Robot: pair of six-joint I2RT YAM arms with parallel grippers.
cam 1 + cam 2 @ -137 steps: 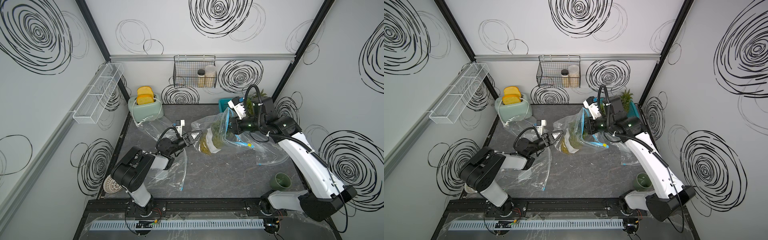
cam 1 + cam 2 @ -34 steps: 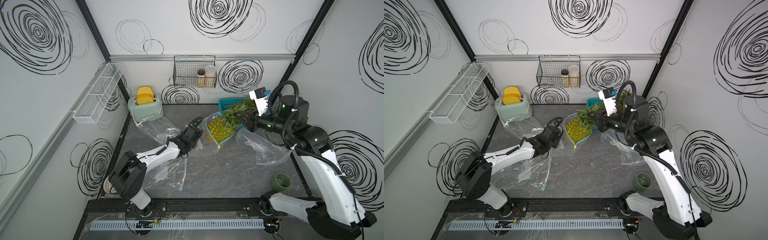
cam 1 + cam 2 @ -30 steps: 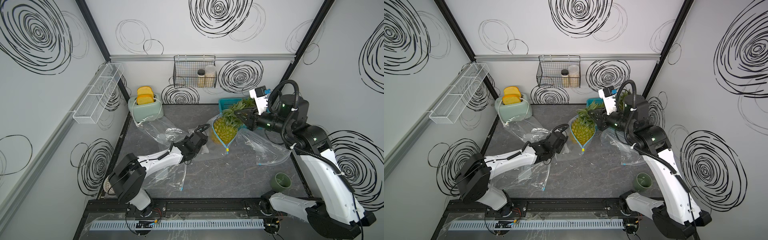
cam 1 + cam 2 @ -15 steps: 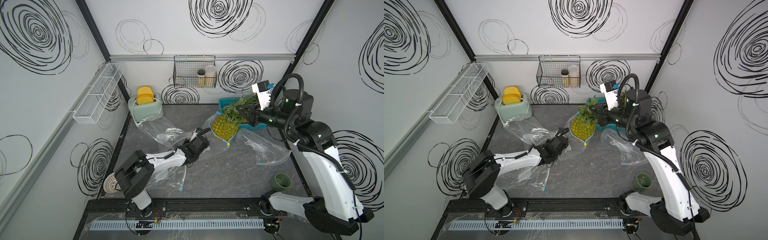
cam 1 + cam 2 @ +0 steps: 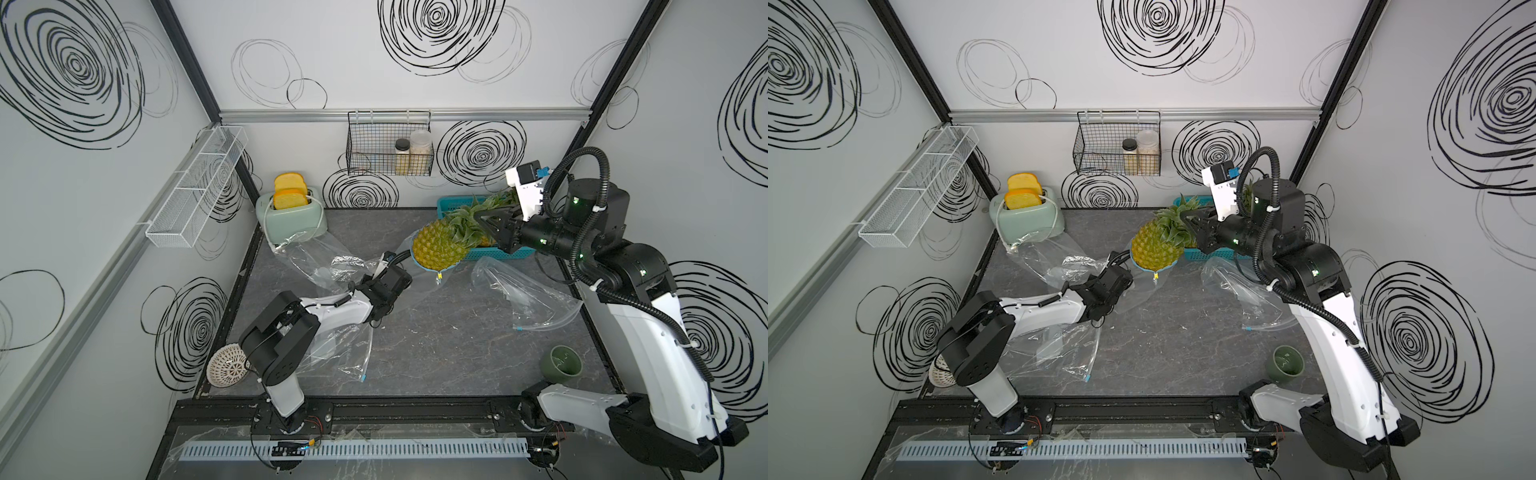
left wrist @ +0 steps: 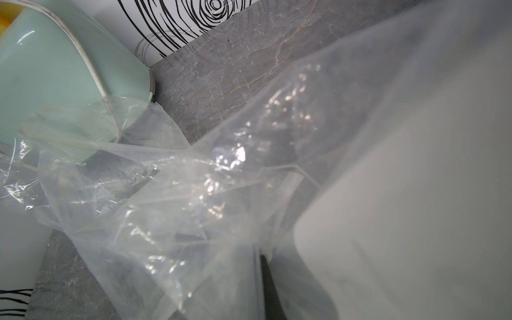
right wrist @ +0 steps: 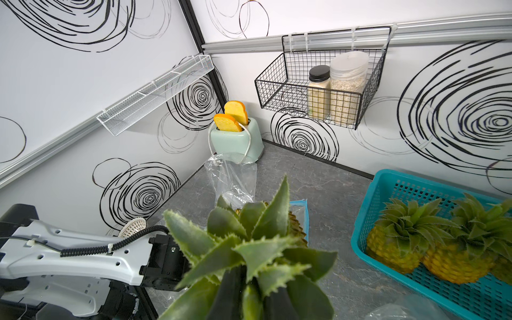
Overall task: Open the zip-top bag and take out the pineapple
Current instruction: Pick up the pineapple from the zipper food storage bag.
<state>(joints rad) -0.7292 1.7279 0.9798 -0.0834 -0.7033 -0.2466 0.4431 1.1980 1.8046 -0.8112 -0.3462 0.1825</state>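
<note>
Above the desk point(image 5: 436, 345), my right hand point(image 5: 482, 222) is clamped on the pineapple point(image 5: 436, 249) by its leaves; my left hand point(image 5: 401, 279) is closed, pinching the bag point(image 6: 194, 199).

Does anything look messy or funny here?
Yes. Crumpled clear bags lie scattered on the table: one against the toaster, one under the left arm, one beside the right arm. The pineapple hangs in the air, pinched by its leaves in the right tool, the zip-top bag's blue rim round its bottom.
</note>
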